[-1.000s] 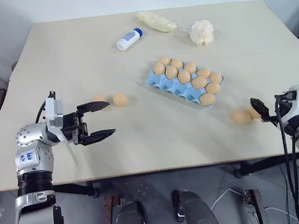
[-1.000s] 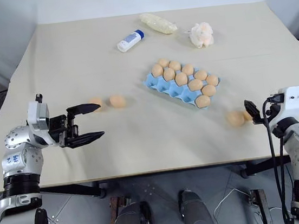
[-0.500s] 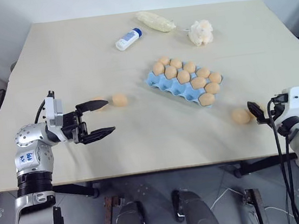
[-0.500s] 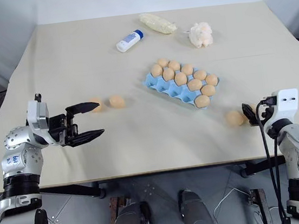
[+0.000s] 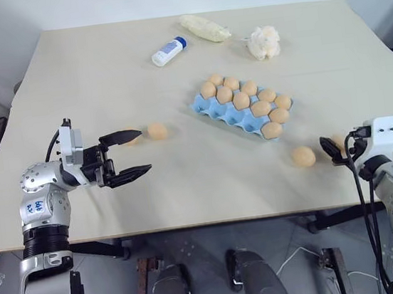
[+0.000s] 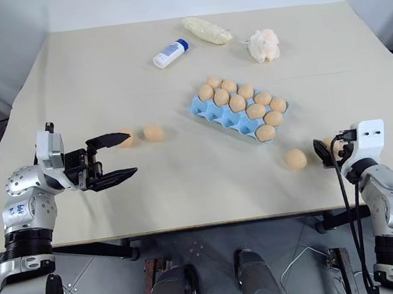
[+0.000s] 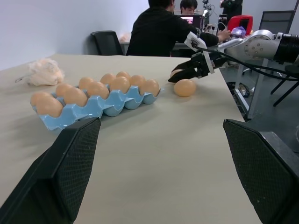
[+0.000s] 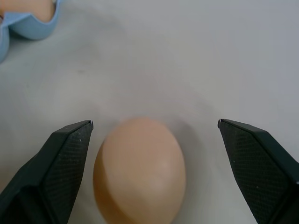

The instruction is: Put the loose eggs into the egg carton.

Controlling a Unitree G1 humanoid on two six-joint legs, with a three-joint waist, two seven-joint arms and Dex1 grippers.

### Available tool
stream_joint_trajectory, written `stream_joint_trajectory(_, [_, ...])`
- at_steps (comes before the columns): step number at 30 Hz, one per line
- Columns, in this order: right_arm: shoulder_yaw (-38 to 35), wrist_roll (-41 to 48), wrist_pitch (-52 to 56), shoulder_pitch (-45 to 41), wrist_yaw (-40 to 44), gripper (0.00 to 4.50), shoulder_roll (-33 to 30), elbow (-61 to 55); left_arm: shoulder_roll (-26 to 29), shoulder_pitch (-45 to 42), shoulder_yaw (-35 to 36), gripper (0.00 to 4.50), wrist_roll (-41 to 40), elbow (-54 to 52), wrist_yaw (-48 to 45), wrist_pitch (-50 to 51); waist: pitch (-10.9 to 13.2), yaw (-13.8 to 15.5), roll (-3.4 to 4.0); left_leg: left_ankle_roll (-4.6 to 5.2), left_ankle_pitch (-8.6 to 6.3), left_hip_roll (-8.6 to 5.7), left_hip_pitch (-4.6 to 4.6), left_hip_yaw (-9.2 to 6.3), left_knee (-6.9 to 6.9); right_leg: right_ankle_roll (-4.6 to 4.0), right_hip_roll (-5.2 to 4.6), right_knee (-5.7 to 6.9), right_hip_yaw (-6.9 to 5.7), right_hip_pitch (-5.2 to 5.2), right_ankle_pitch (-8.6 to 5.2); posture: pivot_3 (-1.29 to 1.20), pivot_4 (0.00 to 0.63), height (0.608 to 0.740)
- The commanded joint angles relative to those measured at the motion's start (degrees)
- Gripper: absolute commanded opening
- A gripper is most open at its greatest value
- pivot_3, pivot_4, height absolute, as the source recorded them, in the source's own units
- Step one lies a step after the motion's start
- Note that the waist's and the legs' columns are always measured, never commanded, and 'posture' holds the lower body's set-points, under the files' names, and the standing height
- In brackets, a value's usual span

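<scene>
Right gripper [image 8: 154,135] fingers stood wide, one egg [image 8: 139,170] lying on the table between them, not pinched, gaps on both sides. In the head views that gripper [image 6: 324,151] sat near the table's near right edge. A second loose egg [image 5: 302,156] lay just beside it on its left, apart from the fingers, between gripper and egg carton [image 5: 230,115]. Left gripper [image 5: 131,154] fingers also spread wide, empty, held over the table's near left part and pointing toward the right. One egg [image 5: 156,130] lay just past its farther fingertip; another tan egg [image 6: 128,137] was partly hidden behind that finger. Light blue carton sat mid-table, angled, eleven eggs in it, four near-row cups empty. Farther back: white bottle [image 5: 169,51], pale wrapped bundle [image 5: 205,27], lumpy white wad [image 5: 264,42]. Left wrist view showed a seated person [image 7: 159,30] beyond the table.
</scene>
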Motion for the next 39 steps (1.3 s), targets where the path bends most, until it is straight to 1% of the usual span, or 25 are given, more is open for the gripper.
stream_joint_trajectory(1, [-0.32, -0.20, 0.51, 0.61, -0.41, 3.84, -0.19, -1.77, -0.15, -0.52, 0.80, 4.50, -0.57, -1.52, 0.36, -0.90, 0.00, 0.01, 0.00, 0.00, 0.00, 0.00, 0.00, 0.00, 0.00, 0.00, 0.00, 0.00, 0.00, 0.00, 0.00, 0.00, 0.150, 0.740])
stream_joint_trajectory(2, [-0.39, -0.26, 0.48, 0.67, -0.54, 3.59, -0.06, -1.86, -0.15, -0.55, 0.79, 4.50, -0.54, -1.49, 0.44, -0.97, 0.00, -0.01, 0.00, 0.00, 0.00, -0.01, 0.00, 0.00, 0.00, 0.00, 0.00, 0.00, 0.00, 0.00, 0.00, 0.00, 0.150, 0.740])
stream_joint_trajectory(7, [-0.77, -0.18, 0.49, 1.01, -0.77, 1.88, 0.01, -3.00, -0.09, -0.66, 0.95, 4.50, -0.54, -1.18, 0.57, -1.24, 0.00, -0.01, 0.00, 0.00, 0.00, 0.00, 0.00, 0.00, 0.00, 0.00, 0.01, 0.01, 0.00, 0.00, 0.00, 0.00, 0.150, 0.740])
stream_joint_trajectory(8, [-1.03, -0.03, 0.55, 0.79, -0.84, 1.70, -0.29, -3.94, -0.04, -0.67, 1.00, 4.50, -0.61, -1.16, 0.51, -1.26, 0.00, -0.01, 0.00, 0.00, 0.00, 0.00, 0.00, 0.00, 0.00, 0.00, 0.01, 0.00, 0.00, 0.00, 0.00, 0.00, 0.150, 0.740])
stream_joint_trajectory(9, [-1.06, 0.06, 0.72, 0.13, -0.87, 1.64, -0.77, -5.18, 0.02, -0.67, 1.08, 4.50, -0.73, -1.14, 0.42, -1.25, 0.01, -0.03, 0.02, 0.00, 0.00, 0.00, 0.00, 0.00, -0.01, 0.00, 0.00, 0.00, 0.00, 0.00, 0.00, 0.00, 0.150, 0.740])
stream_joint_trajectory(12, [-0.93, 1.07, 2.67, -2.91, -1.17, 1.63, -1.47, -8.78, 0.19, -0.60, 1.19, 4.50, -1.02, -1.09, -0.07, -1.26, 0.06, -0.25, 0.10, 0.00, 0.00, 0.00, 0.00, 0.04, 0.00, 0.01, 0.00, 0.00, 0.06, -0.02, 0.01, 0.00, 0.150, 0.740])
stream_joint_trajectory(15, [0.64, 2.55, 6.44, -8.52, -1.82, 1.63, -1.03, -12.45, 0.31, -0.56, 1.33, 4.50, -1.26, -1.12, -0.57, -1.19, 0.08, -0.50, 0.13, -0.01, 0.01, 0.02, 0.01, 0.04, 0.02, 0.01, 0.01, 0.05, 0.07, -0.04, 0.01, 0.00, 0.150, 0.740])
stream_joint_trajectory(18, [4.60, 1.86, 8.58, -14.41, -3.12, 1.63, 1.13, -14.35, 0.38, -0.53, 1.42, 4.50, -1.19, -1.02, -0.96, -1.37, 0.08, -0.58, 0.13, -0.03, 0.02, 0.05, 0.01, 0.00, 0.00, -0.02, 0.03, 0.05, 0.03, -0.04, -0.01, 0.00, 0.150, 0.740])
stream_joint_trajectory(22, [10.29, 0.13, 9.34, -19.03, -4.09, 1.63, 4.46, -14.02, 0.22, -0.28, 1.54, 4.50, -1.25, -1.46, -0.88, -1.46, 0.08, -0.37, 0.13, -0.05, 0.01, 0.05, -0.03, -0.03, -0.06, -0.07, 0.02, 0.02, -0.01, -0.07, -0.03, 0.00, 0.150, 0.740])
stream_joint_trajectory(27, [17.02, -3.37, 8.17, -20.93, -3.77, 1.63, 7.01, -11.47, 0.19, 0.81, 2.16, 4.50, -1.48, -2.56, -0.32, -1.56, 0.08, -0.11, 0.13, 0.00, -0.04, 0.01, -0.14, 0.02, -0.04, -0.06, 0.00, -0.02, -0.02, -0.14, -0.03, 0.00, 0.150, 0.740])
stream_joint_trajectory(34, [20.86, -4.88, 8.46, -20.92, -2.20, 1.63, 8.45, -10.14, 0.20, 3.03, 2.99, 4.50, -1.87, -4.88, 0.60, -1.24, 0.08, -0.09, 0.13, 0.04, -0.06, 0.01, -0.14, 0.02, -0.01, -0.05, -0.03, -0.02, -0.03, -0.13, -0.02, 0.00, 0.150, 0.740])
stream_joint_trajectory(36, [21.46, -5.24, 9.11, -20.87, -1.74, 2.39, 8.48, -9.93, 0.19, 3.38, 3.17, 4.50, -1.99, -5.29, 0.93, -1.19, 0.08, -0.11, 0.13, 0.02, -0.05, 0.02, -0.13, 0.01, -0.02, -0.05, -0.02, 0.00, -0.03, -0.13, -0.02, 0.00, 0.150, 0.740])
stream_joint_trajectory(37, [21.68, -5.38, 9.16, -20.92, -1.59, 2.64, 8.58, -9.92, 0.21, 3.67, 3.25, 4.50, -2.07, -5.60, 1.07, -1.15, 0.08, -0.12, 0.13, 0.02, -0.05, 0.03, -0.13, 0.01, -0.02, -0.05, -0.02, 0.01, -0.03, -0.13, -0.02, 0.00, 0.150, 0.740])
stream_joint_trajectory(39, [21.80, -5.58, 9.08, -21.01, -1.40, 3.35, 8.75, -9.94, 0.26, 4.02, 3.30, 4.50, -2.17, -5.99, 1.24, -1.06, 0.08, -0.26, 0.13, 0.01, -0.04, 0.03, -0.13, 0.01, -0.03, -0.05, -0.03, 0.01, -0.03, -0.14, -0.03, 0.00, 0.150, 0.740])
